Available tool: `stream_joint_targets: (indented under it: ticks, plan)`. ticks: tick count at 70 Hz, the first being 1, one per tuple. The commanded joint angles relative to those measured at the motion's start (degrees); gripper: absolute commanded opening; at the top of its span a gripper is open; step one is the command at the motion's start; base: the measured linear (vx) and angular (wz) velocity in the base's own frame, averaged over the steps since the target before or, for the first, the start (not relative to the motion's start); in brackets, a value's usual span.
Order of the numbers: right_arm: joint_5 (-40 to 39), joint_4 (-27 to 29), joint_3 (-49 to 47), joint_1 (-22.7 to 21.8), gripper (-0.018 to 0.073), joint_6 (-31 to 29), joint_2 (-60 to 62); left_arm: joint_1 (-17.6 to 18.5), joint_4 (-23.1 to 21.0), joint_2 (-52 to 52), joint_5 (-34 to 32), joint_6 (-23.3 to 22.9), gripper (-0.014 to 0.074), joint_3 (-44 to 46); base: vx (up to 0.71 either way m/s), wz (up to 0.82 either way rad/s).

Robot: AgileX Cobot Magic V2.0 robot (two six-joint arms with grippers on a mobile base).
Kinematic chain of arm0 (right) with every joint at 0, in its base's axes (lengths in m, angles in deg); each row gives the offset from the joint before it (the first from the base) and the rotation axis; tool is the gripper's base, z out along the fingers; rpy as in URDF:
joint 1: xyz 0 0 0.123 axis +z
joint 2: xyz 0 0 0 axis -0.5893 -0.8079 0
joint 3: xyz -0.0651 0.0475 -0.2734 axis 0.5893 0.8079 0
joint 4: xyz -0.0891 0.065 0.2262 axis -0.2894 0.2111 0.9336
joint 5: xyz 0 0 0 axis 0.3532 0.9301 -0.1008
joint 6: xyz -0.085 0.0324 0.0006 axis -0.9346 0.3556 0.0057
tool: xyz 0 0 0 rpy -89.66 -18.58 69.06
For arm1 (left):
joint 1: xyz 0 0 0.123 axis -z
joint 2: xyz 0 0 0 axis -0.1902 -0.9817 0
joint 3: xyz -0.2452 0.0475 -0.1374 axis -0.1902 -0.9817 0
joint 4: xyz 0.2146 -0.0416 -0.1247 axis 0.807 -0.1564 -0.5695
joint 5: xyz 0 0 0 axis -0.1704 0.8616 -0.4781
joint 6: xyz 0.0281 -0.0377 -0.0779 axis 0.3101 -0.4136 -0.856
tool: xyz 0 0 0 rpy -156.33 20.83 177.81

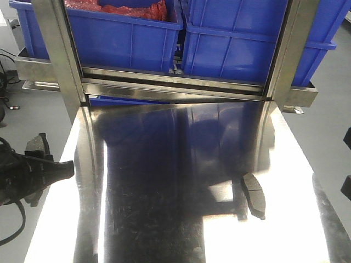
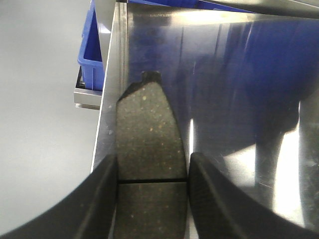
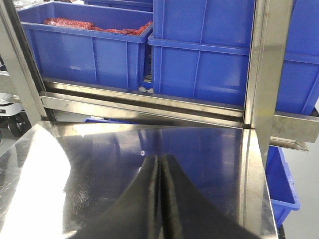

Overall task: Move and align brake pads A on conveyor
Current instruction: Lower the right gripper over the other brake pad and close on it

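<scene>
The left arm sits at the lower left of the front view, beside the left edge of the desk (image 1: 164,181), hand pointing right. The left pincer (image 2: 152,167) pinches a brake pad (image 2: 147,124) by its long sides over that edge. The pad has a speckled grey face with one cross groove. A second pad (image 1: 254,194) lies at the desk's lower right. The right pincer (image 3: 159,199) is pressed together, holding nothing.

Two brake pads (image 1: 254,194) (image 1: 36,143), one steel table (image 1: 164,219), at least four blue bins (image 3: 99,55), two claws (image 2: 152,167) (image 3: 159,164).
</scene>
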Motion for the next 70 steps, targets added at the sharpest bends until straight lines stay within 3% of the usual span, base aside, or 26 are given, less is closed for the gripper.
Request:
stream_joint_targets:
  ticks: [1, 35, 43, 50, 63, 70]
  plan:
    - [-4.28, -0.22, -1.59, -0.22, -0.0008, -0.40, -0.13, 0.35, 2.94, 0.87, -1.27, -0.54, 0.0216, 1.52, 0.00, 0.00]
    - [-4.28, -0.22, -1.59, -0.22, -0.0004, -0.40, -0.13, 0.35, 2.94, 0.87, -1.27, -0.54, 0.0216, 1.52, 0.00, 0.00]
    - [-4.76, -0.22, -1.59, -0.22, 0.0046, -0.40, -0.13, 0.35, 2.94, 0.87, -1.27, -0.54, 0.0216, 1.52, 0.00, 0.00]
    - [-5.00, -0.22, -1.59, -0.22, 0.0180, -0.46, -0.13, 0.35, 2.94, 0.87, -1.27, -0.54, 0.0216, 1.52, 0.00, 0.00]
    - [-4.94, -0.44, -1.59, -0.22, 0.0610, -0.58, -0.13, 0.35, 2.94, 0.87, -1.27, -0.54, 0.0216, 1.52, 0.00, 0.00]
    - [-4.94, -0.44, -1.59, -0.22, 0.0729, -0.58, -0.13, 0.35, 2.94, 0.87, -1.27, -0.54, 0.0216, 1.52, 0.00, 0.00]
